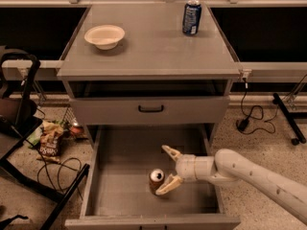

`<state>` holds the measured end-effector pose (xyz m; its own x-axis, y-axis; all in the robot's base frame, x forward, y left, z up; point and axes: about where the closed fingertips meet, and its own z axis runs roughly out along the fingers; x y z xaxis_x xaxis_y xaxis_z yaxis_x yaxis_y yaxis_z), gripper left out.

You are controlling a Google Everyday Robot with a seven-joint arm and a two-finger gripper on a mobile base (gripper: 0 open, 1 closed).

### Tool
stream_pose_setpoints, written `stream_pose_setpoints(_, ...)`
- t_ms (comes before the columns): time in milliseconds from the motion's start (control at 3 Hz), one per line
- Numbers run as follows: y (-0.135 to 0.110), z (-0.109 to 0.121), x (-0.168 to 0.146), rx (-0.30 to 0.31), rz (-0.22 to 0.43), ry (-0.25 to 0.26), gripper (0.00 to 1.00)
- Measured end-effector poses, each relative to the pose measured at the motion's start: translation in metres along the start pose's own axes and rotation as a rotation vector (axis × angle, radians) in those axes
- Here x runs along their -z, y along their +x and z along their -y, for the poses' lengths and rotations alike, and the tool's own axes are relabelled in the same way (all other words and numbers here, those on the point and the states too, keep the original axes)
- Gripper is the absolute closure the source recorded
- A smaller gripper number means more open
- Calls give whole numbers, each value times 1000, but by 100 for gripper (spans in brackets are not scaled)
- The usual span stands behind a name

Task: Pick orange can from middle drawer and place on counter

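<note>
I am holding my gripper [167, 169] wide open low inside the middle drawer [122, 164], its lower finger sitting just beside the upright orange can [155, 179].

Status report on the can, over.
Gripper open, low in drawer, at can's right side. Can upright on drawer floor, not gripped. Nothing between them.

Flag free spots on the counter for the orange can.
Bare: counter between white bowl and blue can, plus whole front half; only those two crowd the rear. Open gripper in middle drawer beside orange can.
</note>
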<state>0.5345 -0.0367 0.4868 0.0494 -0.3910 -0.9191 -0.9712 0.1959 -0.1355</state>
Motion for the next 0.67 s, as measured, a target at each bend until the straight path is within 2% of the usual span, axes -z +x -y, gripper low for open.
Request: stream_pose_setpoints(667,21,-19,-42,-39,-45,-95,0)
